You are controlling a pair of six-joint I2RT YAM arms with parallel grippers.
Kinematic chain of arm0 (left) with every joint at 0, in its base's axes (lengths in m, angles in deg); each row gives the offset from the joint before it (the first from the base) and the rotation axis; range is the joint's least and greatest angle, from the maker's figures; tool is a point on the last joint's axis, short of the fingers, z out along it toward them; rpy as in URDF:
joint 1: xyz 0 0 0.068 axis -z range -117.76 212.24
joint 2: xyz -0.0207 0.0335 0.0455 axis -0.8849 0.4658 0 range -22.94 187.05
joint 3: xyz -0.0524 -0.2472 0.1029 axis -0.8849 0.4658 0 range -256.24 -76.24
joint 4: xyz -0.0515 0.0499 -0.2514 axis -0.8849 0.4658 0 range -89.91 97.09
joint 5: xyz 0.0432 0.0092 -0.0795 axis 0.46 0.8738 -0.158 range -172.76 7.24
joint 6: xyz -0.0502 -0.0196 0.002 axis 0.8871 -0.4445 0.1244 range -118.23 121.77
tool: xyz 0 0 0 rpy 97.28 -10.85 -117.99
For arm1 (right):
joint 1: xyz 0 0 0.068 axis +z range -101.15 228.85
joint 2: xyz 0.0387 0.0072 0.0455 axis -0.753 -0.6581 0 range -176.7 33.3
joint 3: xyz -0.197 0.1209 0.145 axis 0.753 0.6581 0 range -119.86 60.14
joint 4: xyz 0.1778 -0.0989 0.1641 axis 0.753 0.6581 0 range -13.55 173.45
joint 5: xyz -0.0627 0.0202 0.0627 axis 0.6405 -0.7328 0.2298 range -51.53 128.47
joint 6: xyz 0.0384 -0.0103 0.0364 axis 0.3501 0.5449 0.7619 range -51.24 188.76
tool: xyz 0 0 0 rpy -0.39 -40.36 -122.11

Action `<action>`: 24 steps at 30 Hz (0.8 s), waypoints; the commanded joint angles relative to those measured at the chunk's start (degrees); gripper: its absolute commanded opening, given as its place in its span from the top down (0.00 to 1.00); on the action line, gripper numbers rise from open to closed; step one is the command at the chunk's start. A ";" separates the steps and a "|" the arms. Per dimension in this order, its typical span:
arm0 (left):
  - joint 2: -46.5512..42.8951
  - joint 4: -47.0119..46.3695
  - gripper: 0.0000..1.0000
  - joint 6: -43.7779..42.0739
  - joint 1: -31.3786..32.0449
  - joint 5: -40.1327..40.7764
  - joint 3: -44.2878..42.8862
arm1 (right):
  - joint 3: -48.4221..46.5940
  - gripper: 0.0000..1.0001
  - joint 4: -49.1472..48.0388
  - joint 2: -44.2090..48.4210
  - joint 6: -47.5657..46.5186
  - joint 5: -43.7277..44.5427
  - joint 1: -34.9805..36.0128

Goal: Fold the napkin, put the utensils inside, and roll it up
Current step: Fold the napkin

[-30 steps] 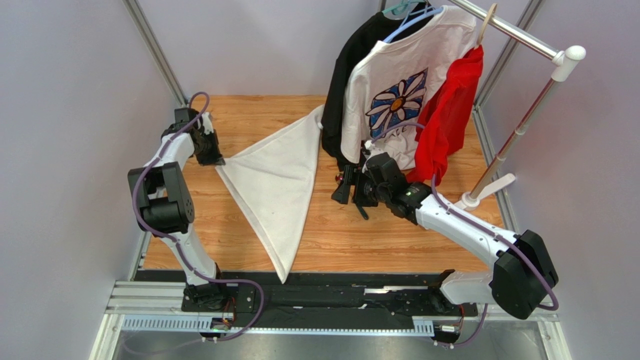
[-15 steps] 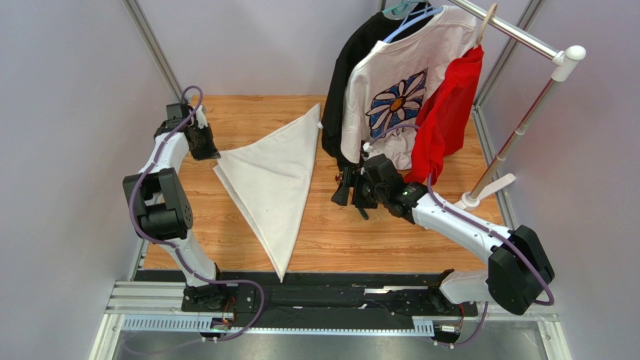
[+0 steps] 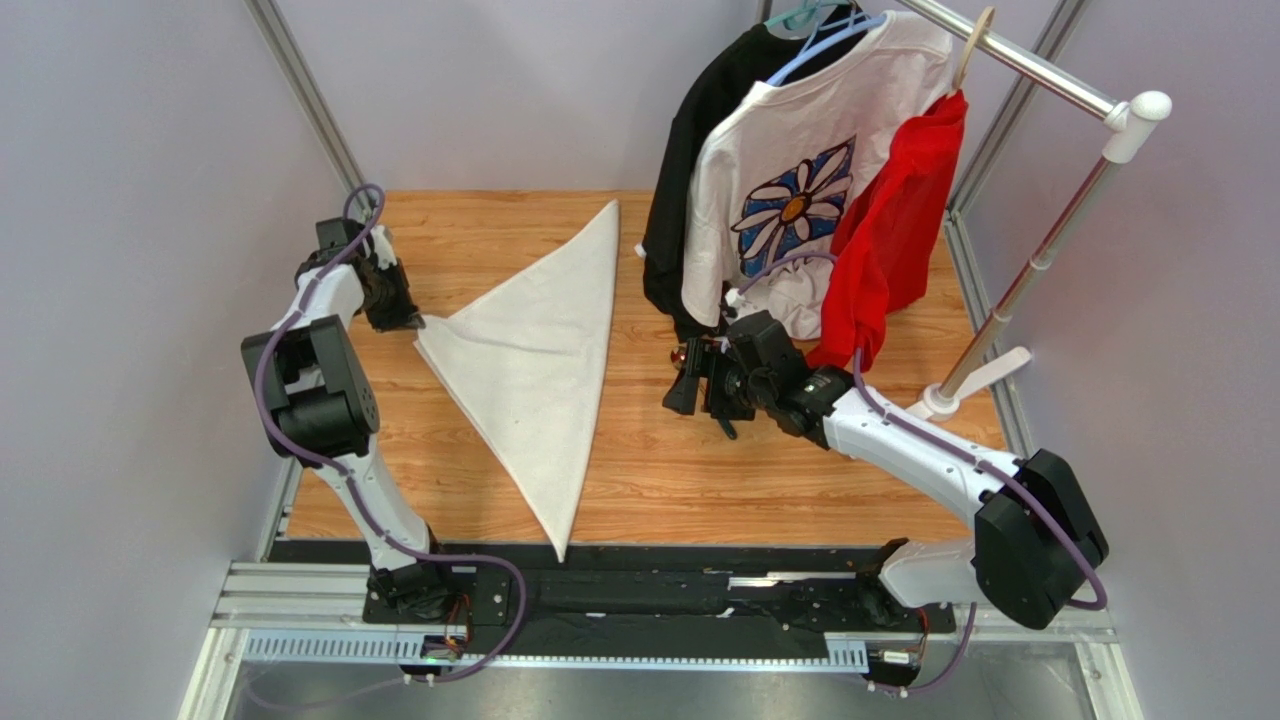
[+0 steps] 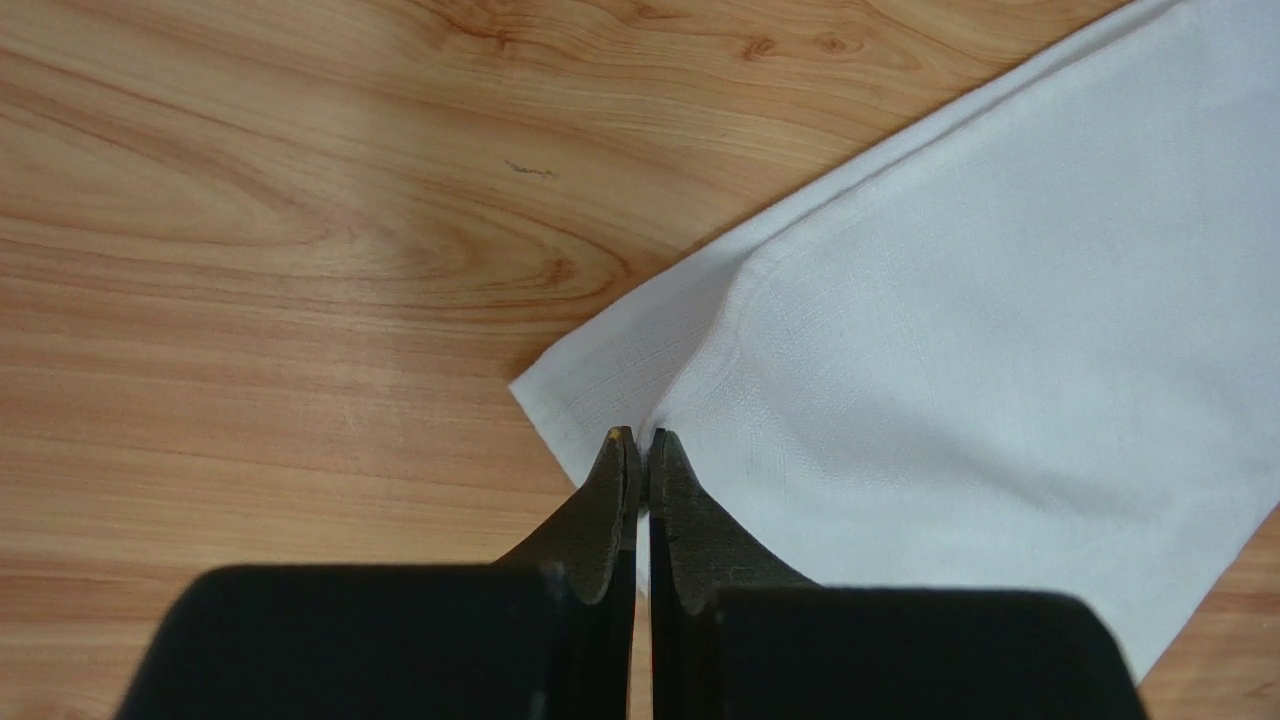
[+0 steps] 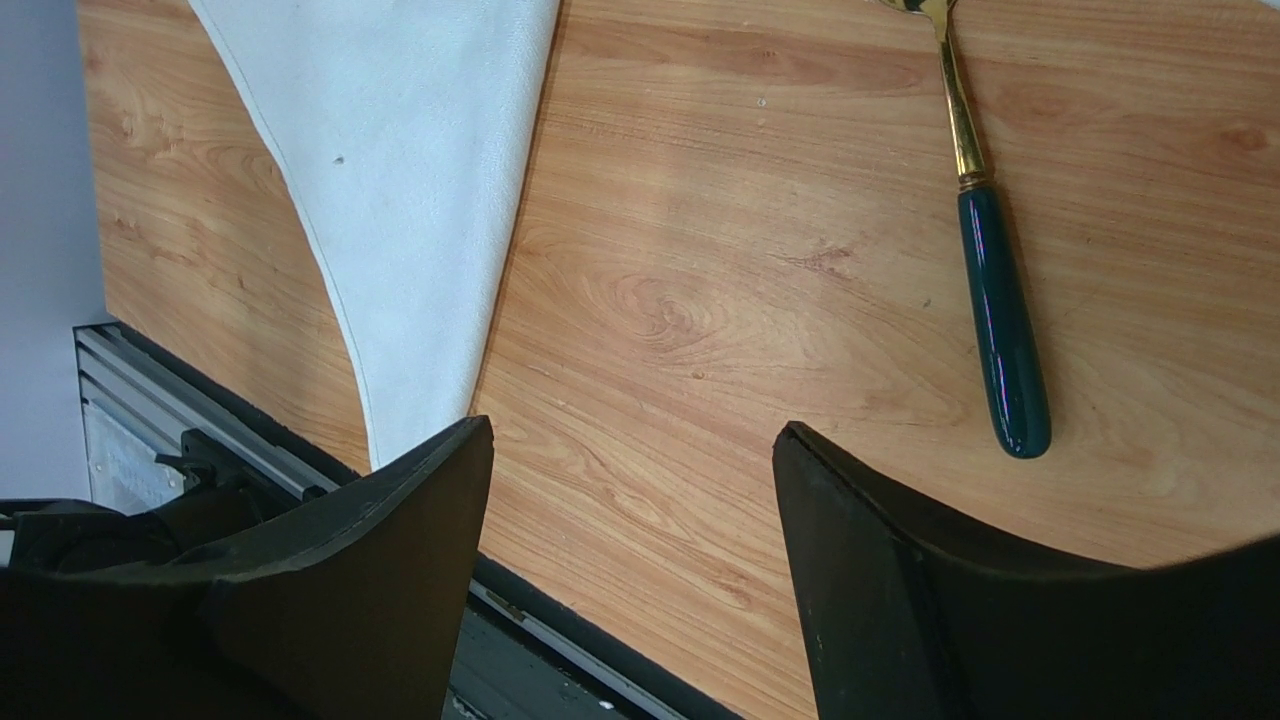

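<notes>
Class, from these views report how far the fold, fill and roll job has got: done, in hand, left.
Done: the napkin lies folded into a triangle. In hand: the left gripper is shut on its corner. Left: the spoon lies on the table apart from the cloth, near the open right gripper; placing and rolling remain.

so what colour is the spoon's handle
The spoon handle is dark green, seen best in the right wrist view.

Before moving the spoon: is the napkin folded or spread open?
Folded: the napkin lies as a triangle, two layers showing at the corner the left gripper pinches.
</notes>
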 commanded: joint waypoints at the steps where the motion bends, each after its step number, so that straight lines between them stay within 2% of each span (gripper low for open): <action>1: 0.64 0.03 1.00 -0.66 -0.11 1.44 -2.07 | 0.52 0.27 -2.64 -0.06 0.81 -0.41 0.00; 3: 0.72 0.73 1.00 -0.30 -0.11 4.25 -2.16 | 0.69 0.27 -2.99 -0.67 0.63 -0.68 -0.09; 4: 0.90 0.91 0.97 -0.04 -0.28 5.13 -2.33 | 0.69 0.27 -3.52 -0.94 0.63 -1.20 -0.09; 8: 1.77 2.66 0.52 0.66 -0.28 9.60 -3.39 | -0.27 0.25 -4.49 -2.78 0.63 -2.35 0.00; 9: 1.86 2.93 0.50 0.84 -0.54 9.88 -3.48 | -0.36 0.25 -4.84 -3.22 0.55 -2.43 0.00; 10: 1.95 3.10 0.36 1.45 -0.72 9.71 -3.65 | -0.88 0.25 -5.71 -4.18 0.63 -2.61 0.09; 13: 1.43 3.72 0.34 2.51 -0.81 10.41 -4.26 | -2.55 0.25 -8.08 -6.82 0.81 -3.13 0.44; 17: -0.59 5.47 0.33 4.44 -0.90 11.47 -4.53 | -7.21 0.26 -11.25 -15.50 0.81 -3.93 1.14; 24: -8.67 7.50 0.32 7.69 -0.11 3.03 -2.34 | -17.40 0.28 -17.14 -30.35 2.82 -6.13 1.41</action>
